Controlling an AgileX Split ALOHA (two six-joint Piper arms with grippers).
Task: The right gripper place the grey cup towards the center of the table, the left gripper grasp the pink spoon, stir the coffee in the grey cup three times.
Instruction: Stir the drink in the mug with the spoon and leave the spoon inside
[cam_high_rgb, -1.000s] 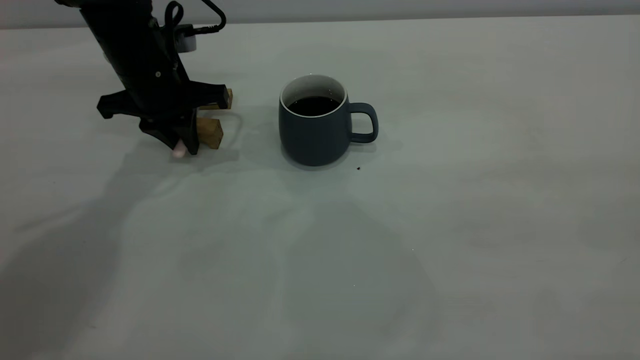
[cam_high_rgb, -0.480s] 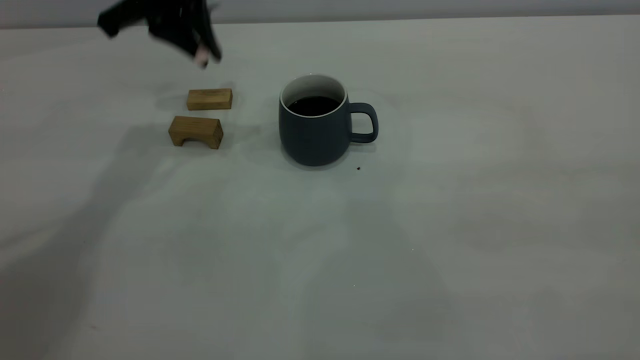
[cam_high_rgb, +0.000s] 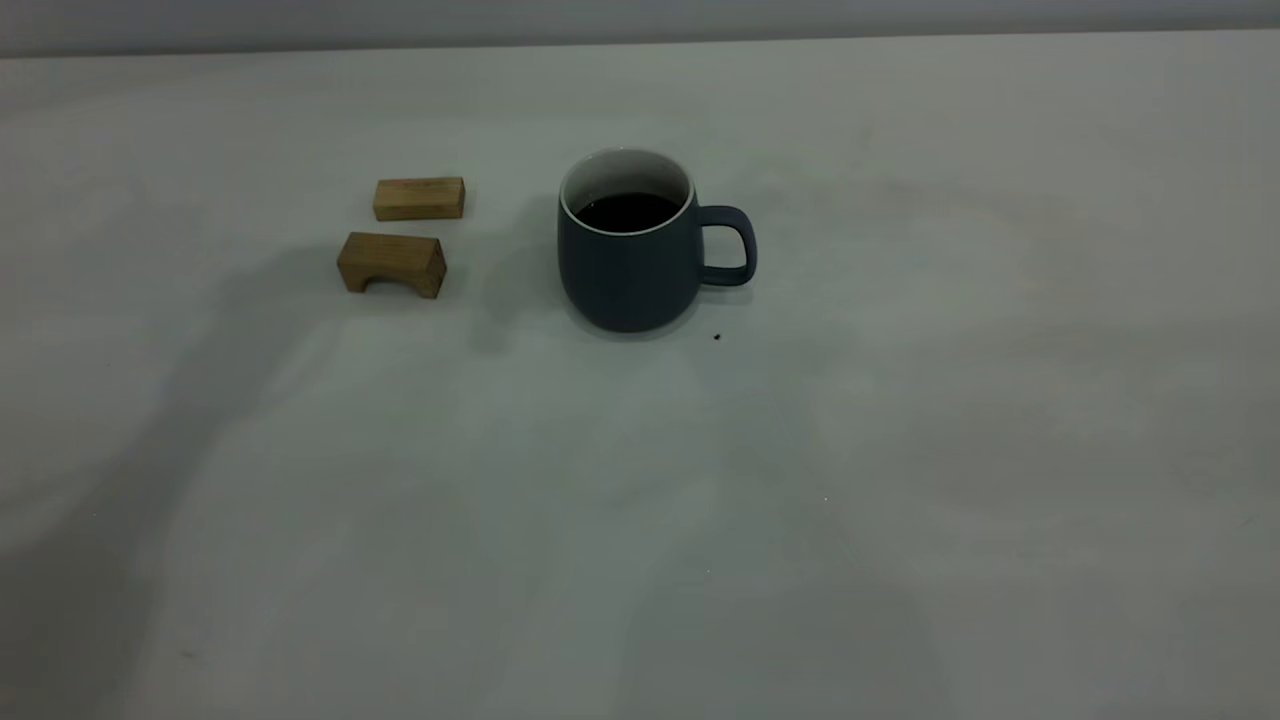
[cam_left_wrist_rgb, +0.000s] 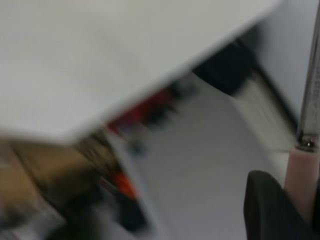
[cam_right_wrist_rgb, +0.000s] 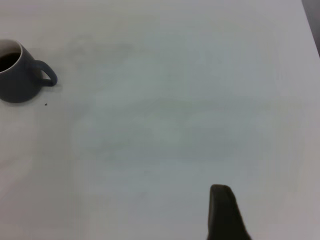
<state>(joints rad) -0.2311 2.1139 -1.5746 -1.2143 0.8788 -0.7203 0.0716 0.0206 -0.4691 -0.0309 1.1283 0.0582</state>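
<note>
Having risen from exterior view, left claw (cam_left_wrist_rgb: 300, 210) clamping pink spoon (cam_left_wrist_rgb: 302, 175), grey cup (cam_high_rgb: 627, 245) unmoved, right claw's (cam_right_wrist_rgb: 225, 212) opening unclear.

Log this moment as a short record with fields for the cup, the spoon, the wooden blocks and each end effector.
cup: grey cup upright on the table, dark coffee inside, handle toward the right arm's side
spoon: pink spoon held in the left end effector, off the table
blocks: two wooden blocks left of the cup, apart
right end effector: away from the cup, holding nothing visible
</note>
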